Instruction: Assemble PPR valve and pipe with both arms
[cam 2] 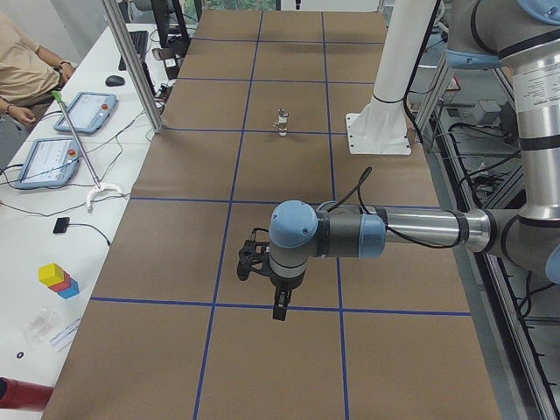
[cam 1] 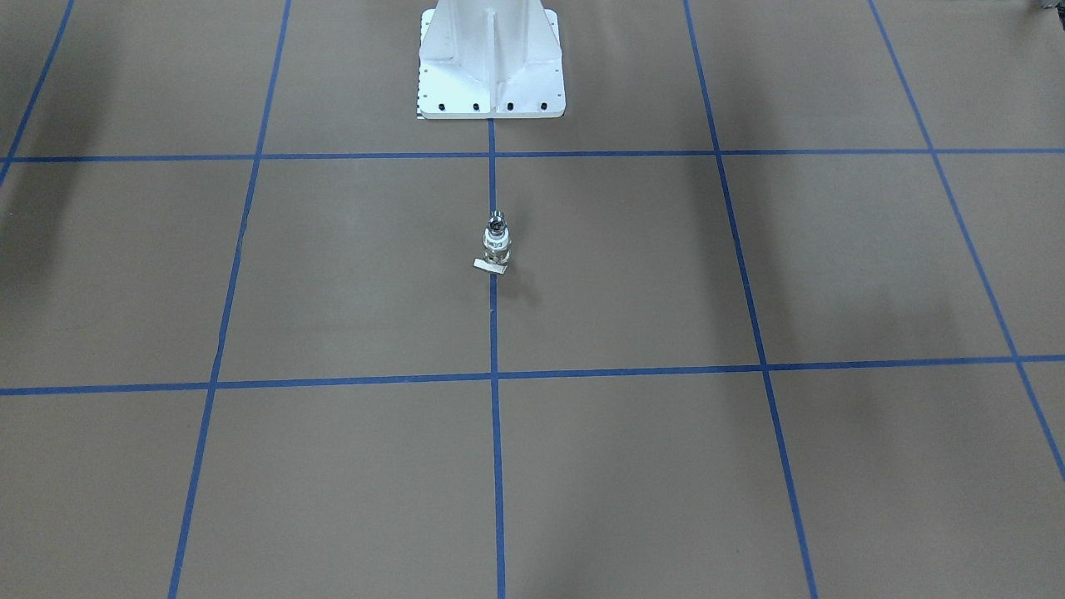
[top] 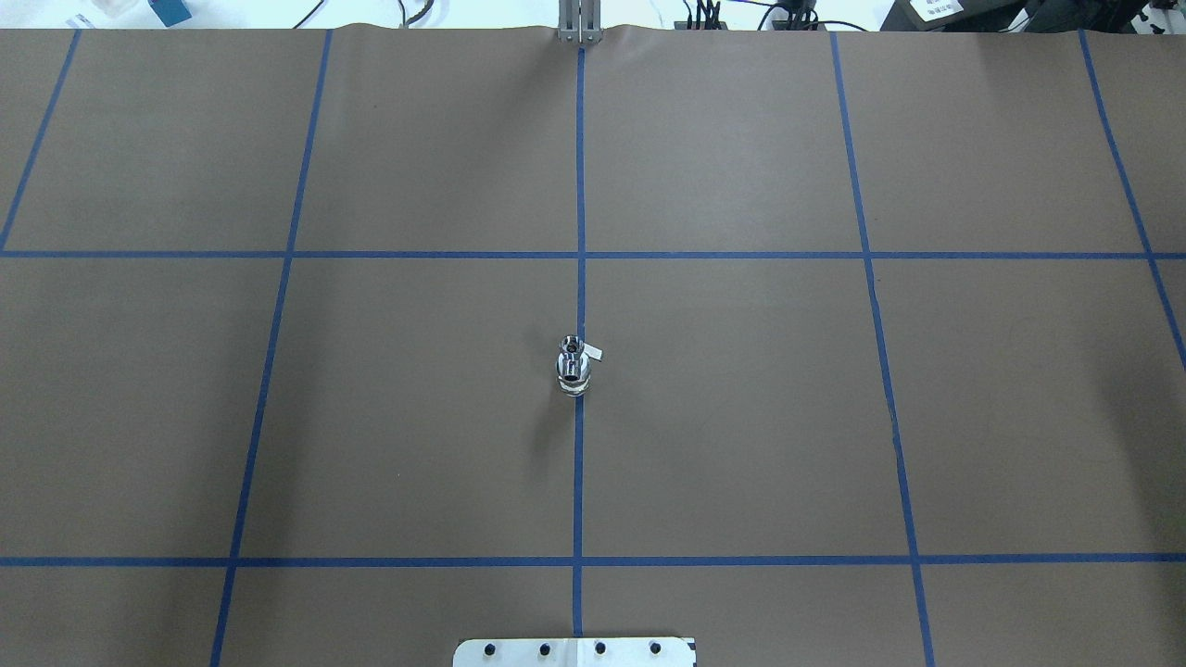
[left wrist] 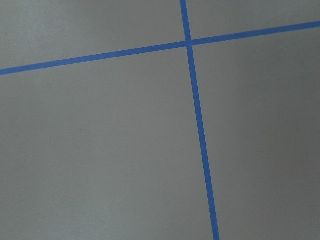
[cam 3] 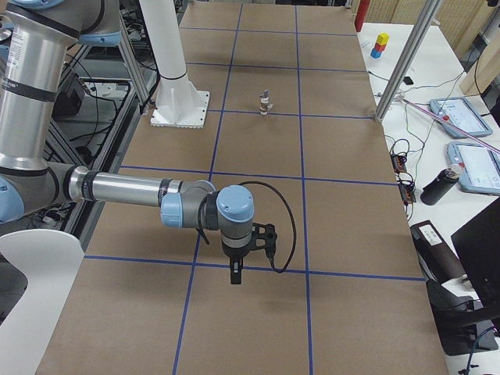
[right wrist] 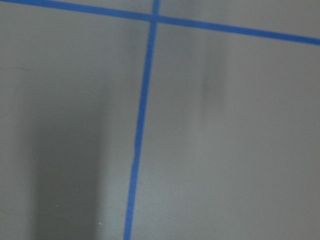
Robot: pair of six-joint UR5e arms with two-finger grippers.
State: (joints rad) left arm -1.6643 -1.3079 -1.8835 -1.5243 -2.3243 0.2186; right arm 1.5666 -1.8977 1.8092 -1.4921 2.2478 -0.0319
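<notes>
The PPR valve (cam 1: 497, 247) stands upright on the centre blue line in mid-table, with its flat whitish tab at its foot. The silvery pipe (cam 1: 497, 221) sits on top of it, and the two look joined as one stack (top: 574, 366). The stack also shows small in the left side view (cam 2: 281, 122) and the right side view (cam 3: 266, 102). My left gripper (cam 2: 278, 311) points down over bare table, far from the stack. My right gripper (cam 3: 235, 277) does the same at the other end. I cannot tell whether either is open or shut. Both wrist views show only table and tape.
The white bolted pedestal (cam 1: 491, 58) stands at the robot's side of the table, behind the stack. Blue tape divides the brown table (top: 741, 417) into squares. A seated person (cam 2: 22, 61), tablets and coloured blocks (cam 2: 57, 280) are on a side bench. Metal posts (cam 3: 398, 70) stand at the far edge.
</notes>
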